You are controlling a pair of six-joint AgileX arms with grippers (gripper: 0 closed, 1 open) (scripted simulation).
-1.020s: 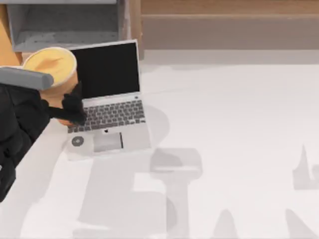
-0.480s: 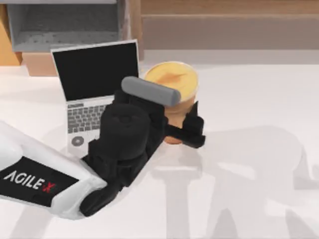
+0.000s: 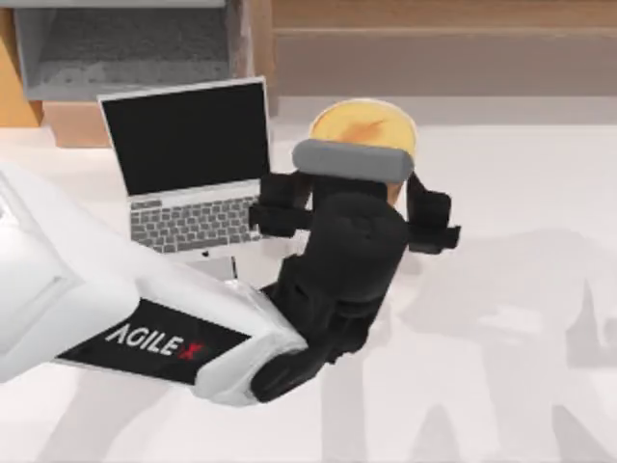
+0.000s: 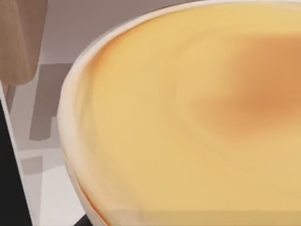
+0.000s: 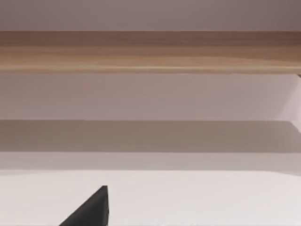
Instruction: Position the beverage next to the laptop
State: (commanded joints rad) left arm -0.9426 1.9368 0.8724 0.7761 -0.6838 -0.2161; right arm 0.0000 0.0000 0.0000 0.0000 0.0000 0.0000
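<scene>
The laptop (image 3: 183,145) stands open at the back left of the table, with a black screen and grey keys. Just to its right is the beverage (image 3: 362,127), an orange-yellow cylinder whose round top carries a darker streak. My left gripper (image 3: 355,214) reaches in from the left, and its black fingers (image 3: 280,207) are spread on either side of the beverage, wider than its top, so it is open. The wrist hides the beverage's lower body. In the left wrist view the beverage's top (image 4: 197,117) is seen very close. A black fingertip of my right gripper (image 5: 89,211) shows in the right wrist view.
A grey open box (image 3: 125,48) and a wooden ledge (image 3: 434,58) run along the back. An orange block (image 3: 14,87) sits at the far left. The white table (image 3: 521,289) has free room to the right and front.
My left arm carried the beverage from the laptop's left side across to its right side. Its fingers now stand wider apart than the beverage.
</scene>
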